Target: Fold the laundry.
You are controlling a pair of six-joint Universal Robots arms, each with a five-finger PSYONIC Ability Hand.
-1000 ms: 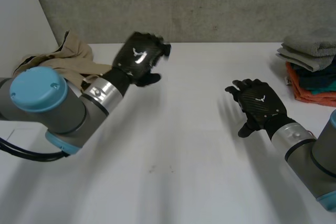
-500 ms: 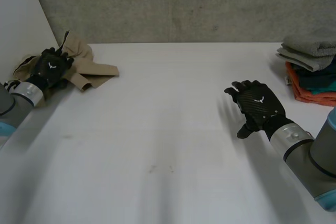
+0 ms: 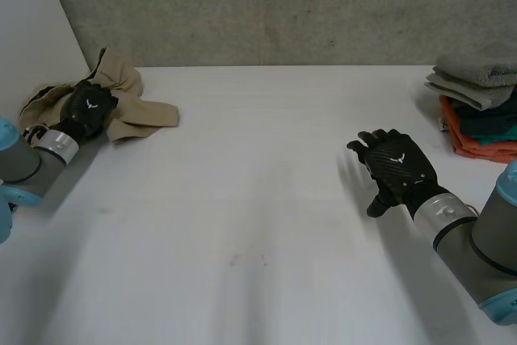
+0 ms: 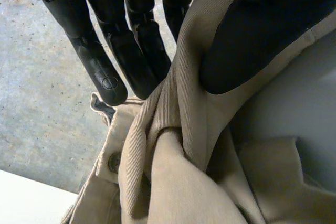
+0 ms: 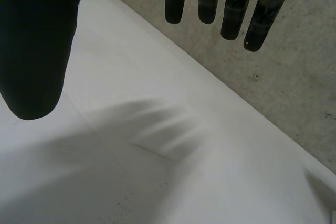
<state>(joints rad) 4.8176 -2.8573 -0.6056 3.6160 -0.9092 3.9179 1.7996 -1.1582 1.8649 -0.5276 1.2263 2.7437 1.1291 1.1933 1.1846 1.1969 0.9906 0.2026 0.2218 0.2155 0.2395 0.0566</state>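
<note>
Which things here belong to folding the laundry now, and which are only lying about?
For the job: beige garment, pinched by the left robot hand; right robot hand, open above the white table.
Lying about: stack of folded clothes, already done.

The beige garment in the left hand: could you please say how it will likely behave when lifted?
Probably floppy: the beige garment bunches in soft folds between the thumb and fingers of the left hand. It will likely dangle, since it lies crumpled on the table. Its ribbed weave suggests decent grip.
</note>
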